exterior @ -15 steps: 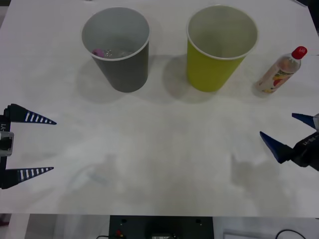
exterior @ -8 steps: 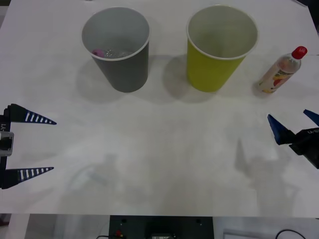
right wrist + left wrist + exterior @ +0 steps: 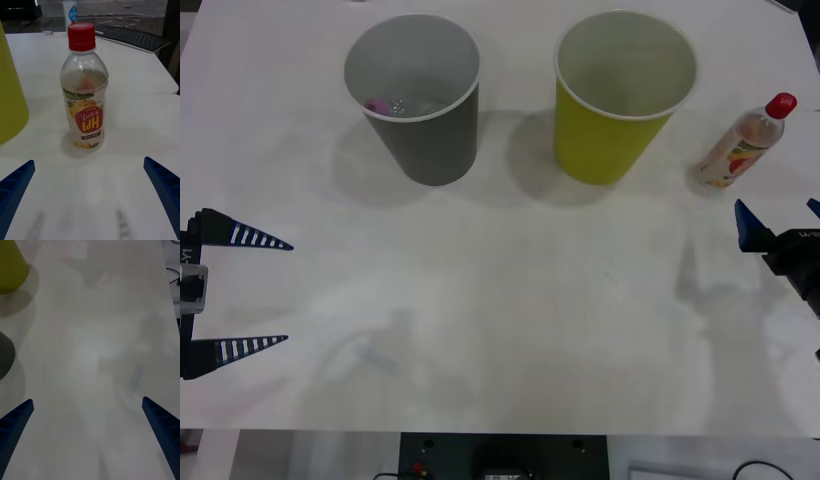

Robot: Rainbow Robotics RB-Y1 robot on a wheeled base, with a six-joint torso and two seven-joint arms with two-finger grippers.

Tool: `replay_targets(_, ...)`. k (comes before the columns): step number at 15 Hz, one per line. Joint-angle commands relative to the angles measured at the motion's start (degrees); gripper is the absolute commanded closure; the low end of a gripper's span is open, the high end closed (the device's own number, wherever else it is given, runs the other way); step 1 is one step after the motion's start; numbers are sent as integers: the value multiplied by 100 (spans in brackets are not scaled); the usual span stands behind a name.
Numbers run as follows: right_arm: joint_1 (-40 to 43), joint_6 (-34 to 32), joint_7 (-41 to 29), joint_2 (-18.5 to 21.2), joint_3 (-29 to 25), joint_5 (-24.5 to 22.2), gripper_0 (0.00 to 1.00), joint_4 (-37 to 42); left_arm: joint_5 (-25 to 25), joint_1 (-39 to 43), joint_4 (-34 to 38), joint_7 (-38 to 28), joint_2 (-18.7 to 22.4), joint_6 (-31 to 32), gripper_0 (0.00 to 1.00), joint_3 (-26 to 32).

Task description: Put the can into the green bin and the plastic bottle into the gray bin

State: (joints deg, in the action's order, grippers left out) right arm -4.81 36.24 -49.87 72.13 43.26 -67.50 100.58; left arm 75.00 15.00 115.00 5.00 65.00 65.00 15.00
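The plastic bottle stands upright at the table's far right, clear with a red cap and an orange label. In the right wrist view the plastic bottle rises straight ahead of my fingers. My right gripper is open just in front of it, a short gap away, holding nothing. The green bin stands left of the bottle, and the gray bin stands further left, with something small and pink lying inside. The can is out of view. My left gripper waits open at the table's left edge.
The white table spreads wide between both arms. The right wrist view shows the green bin's wall beside the bottle and a keyboard on a farther desk. In the left wrist view, the green bin and gray bin stand at one edge.
My right gripper has moved away from the table's front edge and toward the bottle, closing most of the gap. The left arm, bins and bottle have not moved.
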Motion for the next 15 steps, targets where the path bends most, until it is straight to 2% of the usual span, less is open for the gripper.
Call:
replay_targets(1,-311,-3,-13,-279,60,0,0,-478,0,0,0,0,0,0,0,0)
replay_targets(4,-636,225,-49,-499,245,0,0,-838,0,0,0,0,0,0,0,0)
replay_targets(8,-1304,981,-180,-613,1176,325,0,-1093,0,0,0,0,0,0,0,0)
replay_targets(12,-1664,1060,-224,-1061,1291,290,0,-1691,0,0,0,0,0,0,0,0)
replay_targets(15,-1919,876,-180,-1272,1291,290,0,-2077,0,0,0,0,0,0,0,0)
